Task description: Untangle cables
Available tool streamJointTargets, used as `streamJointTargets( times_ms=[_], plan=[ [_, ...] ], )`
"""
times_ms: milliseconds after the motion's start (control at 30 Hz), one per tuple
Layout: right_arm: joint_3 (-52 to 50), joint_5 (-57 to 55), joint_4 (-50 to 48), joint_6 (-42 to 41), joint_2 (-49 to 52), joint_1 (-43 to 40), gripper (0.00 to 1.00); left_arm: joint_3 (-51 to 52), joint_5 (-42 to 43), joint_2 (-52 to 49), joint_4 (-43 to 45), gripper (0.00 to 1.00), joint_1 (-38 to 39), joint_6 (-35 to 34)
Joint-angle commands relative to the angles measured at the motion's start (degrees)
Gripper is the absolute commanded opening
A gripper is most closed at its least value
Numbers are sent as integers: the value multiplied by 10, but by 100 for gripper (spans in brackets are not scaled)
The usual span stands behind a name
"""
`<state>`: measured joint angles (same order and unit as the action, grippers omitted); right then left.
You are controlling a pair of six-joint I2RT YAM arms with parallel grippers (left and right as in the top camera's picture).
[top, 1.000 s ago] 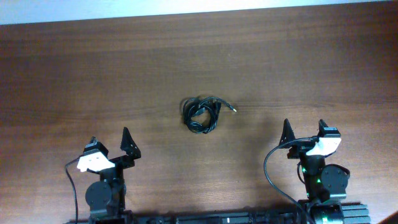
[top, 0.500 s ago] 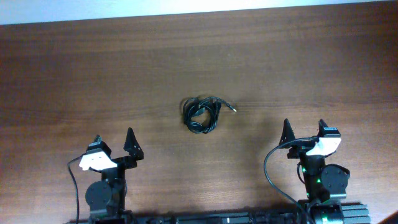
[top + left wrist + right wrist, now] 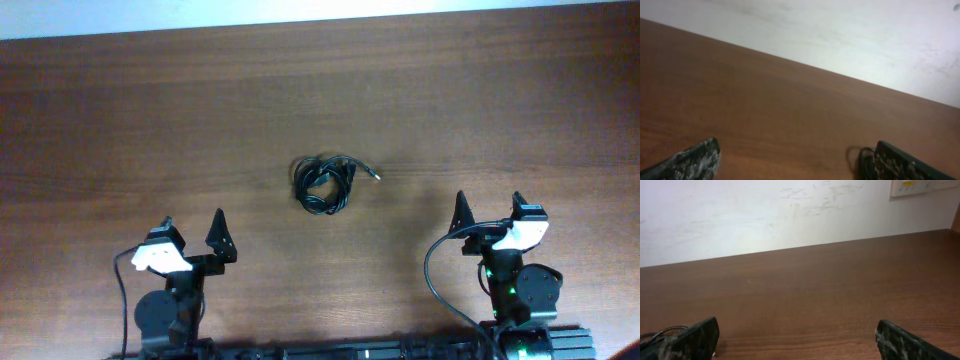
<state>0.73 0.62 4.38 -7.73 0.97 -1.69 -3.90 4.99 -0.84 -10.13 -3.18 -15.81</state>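
The cables [image 3: 322,184] lie in one small black tangle at the middle of the brown table [image 3: 150,110], with a plug end [image 3: 375,173] sticking out to the right. My left gripper [image 3: 192,220] stands open near the front left, well short of the tangle. My right gripper [image 3: 489,200] stands open at the front right, also apart from it. In the left wrist view a loop of the cables [image 3: 862,159] shows just left of the right finger [image 3: 900,164], with the left gripper [image 3: 797,152] holding nothing. In the right wrist view the cables [image 3: 660,331] peek past the left finger [image 3: 695,339], and the right gripper [image 3: 797,332] is bare.
A pale wall [image 3: 765,215] rises behind the table's far edge, with a wall plate [image 3: 912,186] at the top right. Thick black arm wires [image 3: 430,270] loop beside the right arm's base. The arm bases sit at the table's front edge.
My left gripper has swung to the right, toward the middle, still open. The right arm and the cables have not moved.
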Motion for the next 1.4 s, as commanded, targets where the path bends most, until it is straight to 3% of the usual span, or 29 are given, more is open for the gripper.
streamJointTargets(
  times_ms=[0,100,267,433,667,800,967,1100,1300,1367],
  plan=[
    [-4,-7,2,0,0,6,98,-64,30,3,-30,99,-3,27],
    [-4,-7,2,0,0,6,98,-84,27,-5,-35,99,-3,62],
    [-4,-7,2,0,0,6,98,-91,64,-5,-22,99,-3,63],
    [-4,-7,2,0,0,6,98,-187,82,-59,-94,99,-3,22],
    [-4,-7,2,0,0,6,98,-328,184,-260,-144,99,-1,22],
    [-4,-7,2,0,0,6,98,-360,184,-353,-153,99,40,22],
    [-4,-7,2,0,0,6,99,-412,92,-474,-164,99,156,22],
    [-4,-7,2,0,0,6,98,-502,-9,-605,-236,99,246,22],
    [-4,-7,2,0,0,6,98,-517,43,-791,-210,99,297,22],
    [-4,-7,2,0,0,6,98,-517,39,-841,-206,84,297,-28]
  ],
)
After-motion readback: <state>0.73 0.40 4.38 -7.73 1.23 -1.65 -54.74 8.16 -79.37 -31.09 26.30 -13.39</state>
